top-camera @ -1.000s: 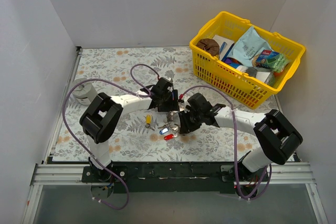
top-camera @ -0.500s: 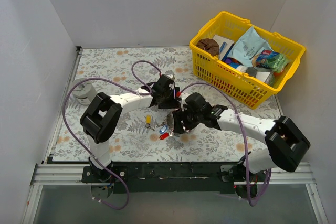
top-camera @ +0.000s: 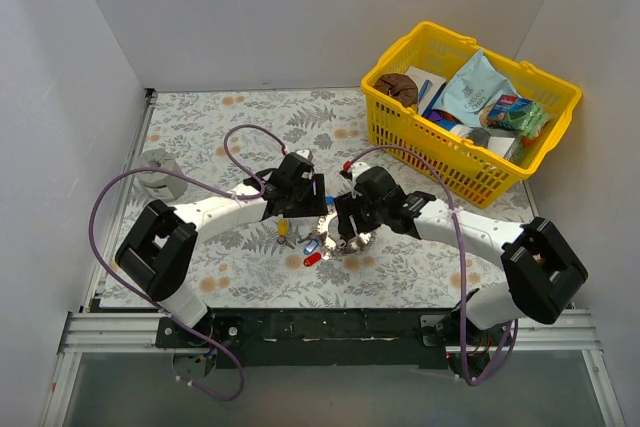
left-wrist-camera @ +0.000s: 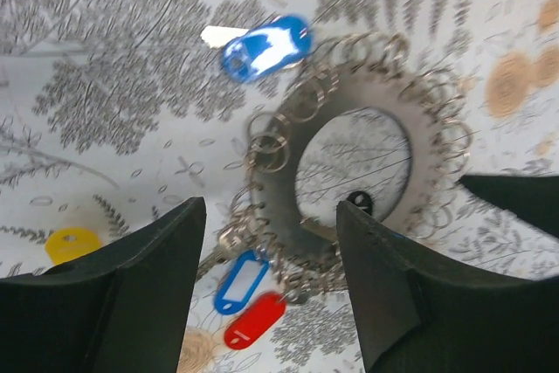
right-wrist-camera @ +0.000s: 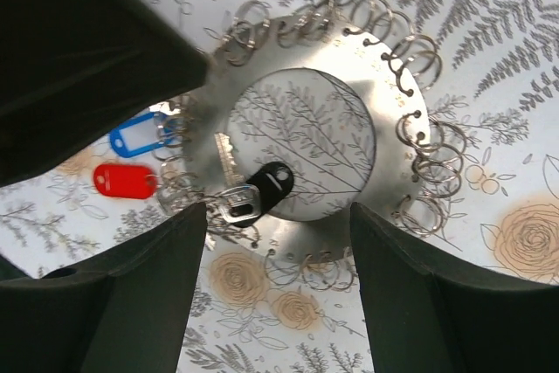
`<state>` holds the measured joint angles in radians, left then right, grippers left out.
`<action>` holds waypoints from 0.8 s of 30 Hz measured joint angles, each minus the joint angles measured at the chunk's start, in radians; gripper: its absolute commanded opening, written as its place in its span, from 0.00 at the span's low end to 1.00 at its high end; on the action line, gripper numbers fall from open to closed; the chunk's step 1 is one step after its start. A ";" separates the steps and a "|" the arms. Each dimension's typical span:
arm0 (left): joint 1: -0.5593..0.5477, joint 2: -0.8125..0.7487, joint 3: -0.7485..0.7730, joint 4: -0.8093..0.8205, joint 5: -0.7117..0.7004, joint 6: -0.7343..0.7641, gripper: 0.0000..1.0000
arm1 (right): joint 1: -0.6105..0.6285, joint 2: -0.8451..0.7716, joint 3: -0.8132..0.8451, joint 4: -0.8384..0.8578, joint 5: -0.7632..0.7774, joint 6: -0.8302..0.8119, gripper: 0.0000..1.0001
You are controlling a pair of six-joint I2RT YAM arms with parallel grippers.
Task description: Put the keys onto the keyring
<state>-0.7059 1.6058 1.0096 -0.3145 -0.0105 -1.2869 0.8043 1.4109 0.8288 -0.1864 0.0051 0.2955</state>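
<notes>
The keyring (top-camera: 350, 237) is a flat silver ring plate edged with many small split rings, lying on the floral cloth. It shows in the left wrist view (left-wrist-camera: 278, 172) and the right wrist view (right-wrist-camera: 389, 120). A solid blue key tag (left-wrist-camera: 266, 45) lies at its far edge. A blue-framed tag (left-wrist-camera: 240, 281) and a red tag (left-wrist-camera: 253, 321) lie at its near-left edge. A yellow key (top-camera: 283, 228) lies apart to the left. A black-headed key (right-wrist-camera: 266, 188) lies in the plate's hole. My left gripper (left-wrist-camera: 271, 216) and right gripper (right-wrist-camera: 278, 216) hover open over the plate, both empty.
A yellow basket (top-camera: 400, 137) full of packets stands at the back right. A grey round cylinder (top-camera: 155, 169) sits at the far left of the cloth. Purple cables (top-camera: 240, 142) loop over both arms. White walls close in the left, back and right sides.
The left arm's elbow has swung out to the left and its gripper has shifted left. The right gripper has moved up and back over the plate. The red tag has shifted slightly left.
</notes>
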 measured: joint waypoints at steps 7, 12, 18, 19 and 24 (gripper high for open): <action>0.005 0.003 -0.063 -0.032 -0.001 -0.019 0.62 | -0.079 0.063 -0.003 -0.002 -0.008 -0.005 0.74; 0.005 0.055 -0.035 -0.024 0.019 -0.028 0.62 | -0.132 0.071 -0.036 0.003 -0.036 0.002 0.73; 0.005 0.135 0.020 -0.005 0.068 -0.030 0.61 | -0.130 0.072 -0.081 0.013 -0.072 0.014 0.71; 0.006 0.145 0.028 0.002 0.076 -0.029 0.61 | -0.130 0.072 -0.092 0.018 -0.078 0.015 0.71; 0.008 0.198 0.082 0.013 0.122 -0.025 0.61 | -0.130 0.039 -0.125 0.031 -0.097 0.025 0.70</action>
<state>-0.6983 1.8042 1.0920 -0.3012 0.1116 -1.3117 0.6743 1.4498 0.7040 -0.1558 -0.0921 0.3206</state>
